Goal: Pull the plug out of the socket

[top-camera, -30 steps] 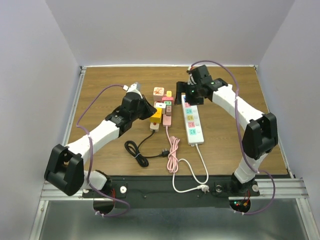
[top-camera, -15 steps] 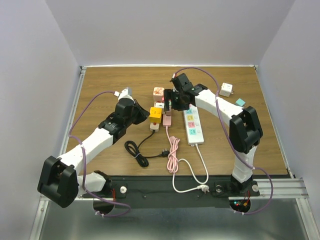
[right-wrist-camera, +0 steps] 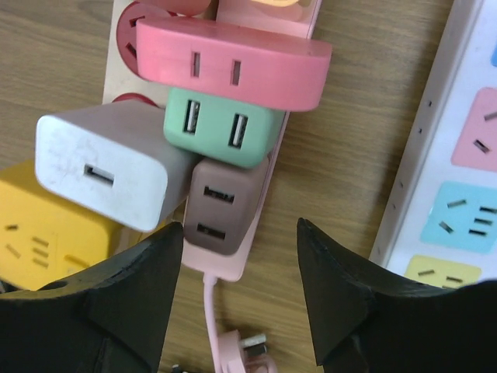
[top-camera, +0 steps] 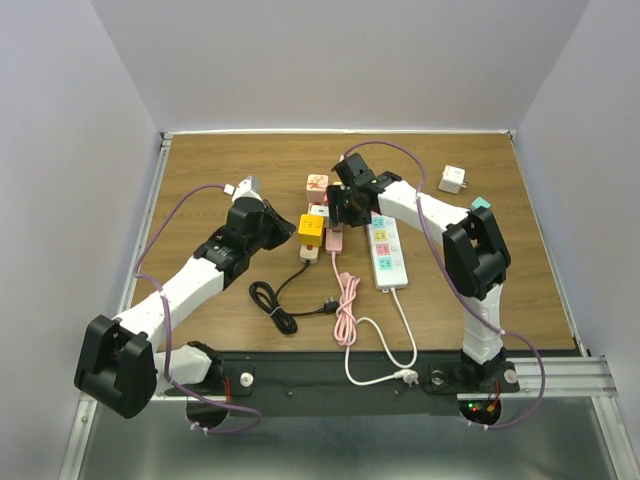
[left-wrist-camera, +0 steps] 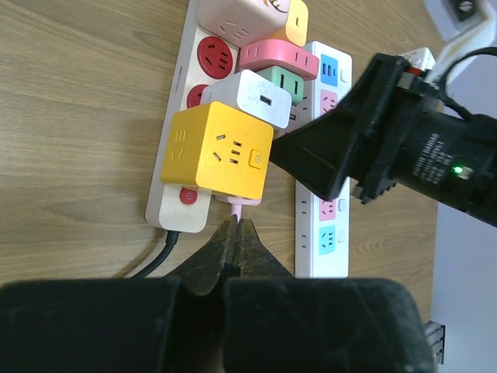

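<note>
Several plugs crowd the pink socket strip [right-wrist-camera: 247,256]: a pink adapter [right-wrist-camera: 233,62], a green one [right-wrist-camera: 221,128] and a mauve one [right-wrist-camera: 221,206]. A white charger [right-wrist-camera: 109,171] and a yellow cube [left-wrist-camera: 221,151] sit on the beige strip [left-wrist-camera: 175,210] beside it. My right gripper [right-wrist-camera: 241,264] hangs open over this cluster, the mauve plug just ahead of its left fingertip and nothing between the jaws. My left gripper [left-wrist-camera: 235,233] is shut and empty, its tips just short of the yellow cube. From above, the right gripper [top-camera: 343,208] and left gripper [top-camera: 290,228] flank the cluster.
A white power strip [top-camera: 386,250] lies right of the pink one. A coiled black cable [top-camera: 275,300] and a looped pink cable [top-camera: 345,305] trail toward the near edge. A loose white adapter [top-camera: 454,180] and a teal piece [top-camera: 480,204] lie at the far right.
My right arm has swung left from above the white strip to above the plugs on the pink strip, and its jaws have narrowed. The left arm has shifted only slightly.
</note>
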You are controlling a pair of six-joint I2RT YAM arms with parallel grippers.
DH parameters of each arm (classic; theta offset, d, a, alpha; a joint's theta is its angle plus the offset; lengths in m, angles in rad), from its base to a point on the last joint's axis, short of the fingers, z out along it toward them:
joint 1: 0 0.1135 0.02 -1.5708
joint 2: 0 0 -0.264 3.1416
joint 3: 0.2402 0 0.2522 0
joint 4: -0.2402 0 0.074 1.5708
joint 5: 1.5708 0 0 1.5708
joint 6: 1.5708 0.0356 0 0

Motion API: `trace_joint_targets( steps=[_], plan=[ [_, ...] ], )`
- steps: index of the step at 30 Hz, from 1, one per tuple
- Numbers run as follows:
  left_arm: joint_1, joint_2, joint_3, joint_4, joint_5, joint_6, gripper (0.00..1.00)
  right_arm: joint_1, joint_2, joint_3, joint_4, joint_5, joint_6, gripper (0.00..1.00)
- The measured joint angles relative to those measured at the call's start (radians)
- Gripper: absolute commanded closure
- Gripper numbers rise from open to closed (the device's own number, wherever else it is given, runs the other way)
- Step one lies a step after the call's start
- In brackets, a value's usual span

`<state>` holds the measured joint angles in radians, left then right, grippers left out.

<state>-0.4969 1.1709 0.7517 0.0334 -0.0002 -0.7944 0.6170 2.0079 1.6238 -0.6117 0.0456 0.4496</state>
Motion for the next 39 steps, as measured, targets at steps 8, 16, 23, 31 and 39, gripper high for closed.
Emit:
trace_joint_targets(
  steps=[8,16,23,31,39],
  plan=[
    [0.002,-0.003,-0.005,0.000,0.000,-0.001,1.00,0.005,0.048,0.033,-0.009,0.032,0.004,0.45],
    [0.006,-0.011,-0.026,-0.001,0.019,-0.012,1.00,0.020,0.048,0.038,-0.007,0.165,0.014,0.51],
    [0.008,-0.026,-0.040,0.001,0.029,-0.023,1.00,0.016,0.049,0.039,-0.007,0.229,-0.016,0.48],
    [0.008,-0.029,-0.051,0.012,0.042,-0.031,1.00,0.004,0.123,0.129,-0.008,0.203,-0.039,0.50],
    [0.008,-0.037,-0.059,0.015,0.051,-0.034,1.00,-0.003,0.156,0.145,-0.009,0.159,-0.029,1.00]
  ],
)
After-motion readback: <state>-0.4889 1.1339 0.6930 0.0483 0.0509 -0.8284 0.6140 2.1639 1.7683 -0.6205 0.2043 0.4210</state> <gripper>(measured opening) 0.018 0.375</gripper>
